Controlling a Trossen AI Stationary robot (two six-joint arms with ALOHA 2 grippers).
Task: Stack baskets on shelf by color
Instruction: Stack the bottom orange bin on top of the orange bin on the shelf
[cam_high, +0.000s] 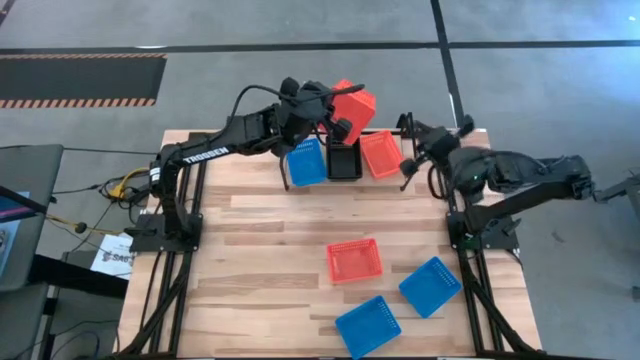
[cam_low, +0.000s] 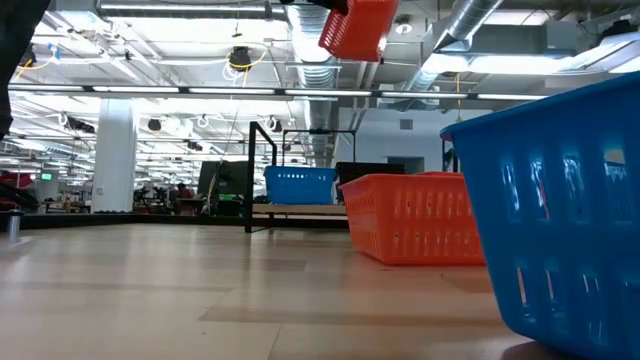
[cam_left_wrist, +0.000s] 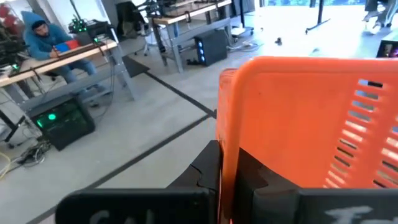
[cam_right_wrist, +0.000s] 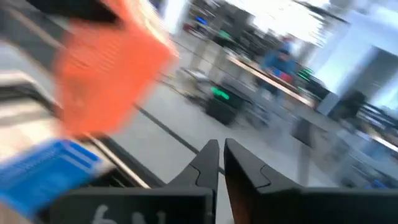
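My left gripper (cam_high: 335, 112) is shut on a red-orange basket (cam_high: 352, 104), which hangs high above the shelf (cam_low: 290, 208) at the table's far edge. It also shows at the top of the low view as a tilted basket (cam_low: 358, 28). On the shelf sit a blue basket (cam_high: 306, 162), a black basket (cam_high: 344, 161) and a red-orange basket (cam_high: 380, 153), side by side. My right gripper (cam_right_wrist: 221, 163) hovers by the shelf's right end. Its fingers stand a narrow slit apart with nothing between them. My left gripper pinches one wall of the red-orange basket at its edge (cam_left_wrist: 225, 163) between its two fingers. The dark fingers (cam_left_wrist: 204, 177) stand on either side of that wall. The basket is lifted clear of everything and tilted, reaching beyond the fingertips.
On the near half of the table lie a red-orange basket (cam_high: 354, 260) and two blue baskets (cam_high: 430, 286) (cam_high: 367, 325). The table's left half (cam_high: 240, 260) is bare planks. Beyond the table, a person sits at a desk (cam_left_wrist: 46, 38).
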